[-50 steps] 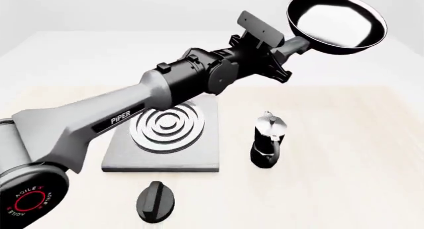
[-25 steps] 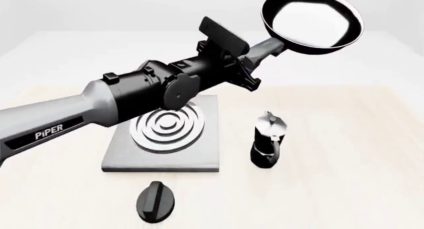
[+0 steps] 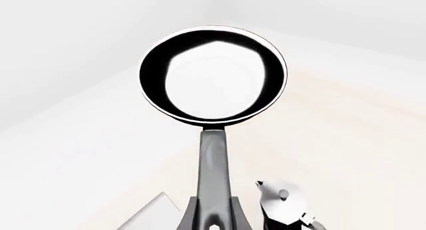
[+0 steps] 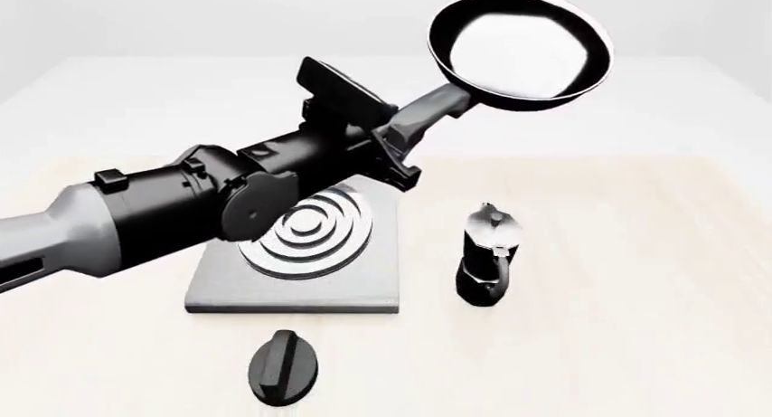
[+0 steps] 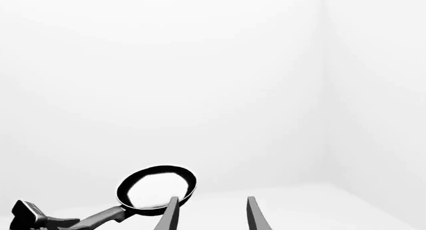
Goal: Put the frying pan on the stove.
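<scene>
The frying pan (image 4: 519, 46), glossy black with a bright reflective inside, hangs high in the air beyond the moka pot. My left gripper (image 4: 407, 129) is shut on its long dark handle. In the left wrist view the pan (image 3: 213, 75) sits straight ahead, its handle running back between my fingers (image 3: 189, 216). The stove (image 4: 362, 286), a grey square slab with silver rings, lies on the table partly under my left arm, lower and to the left of the pan. My right gripper (image 5: 211, 212) shows only in its own view, open and empty, with the pan (image 5: 157, 187) some way ahead of it.
A black-and-silver moka pot (image 4: 489, 254) stands upright just right of the stove. A black oval knob (image 4: 284, 367) lies in front of the stove near the table's front edge. The moka pot (image 3: 285, 206) and a stove corner (image 3: 153, 215) show below the pan's handle in the left wrist view.
My left arm has swung left with the frying pan in its grip, bringing the pan closer to the space above the stove. The pot, knob and stove have not moved.
</scene>
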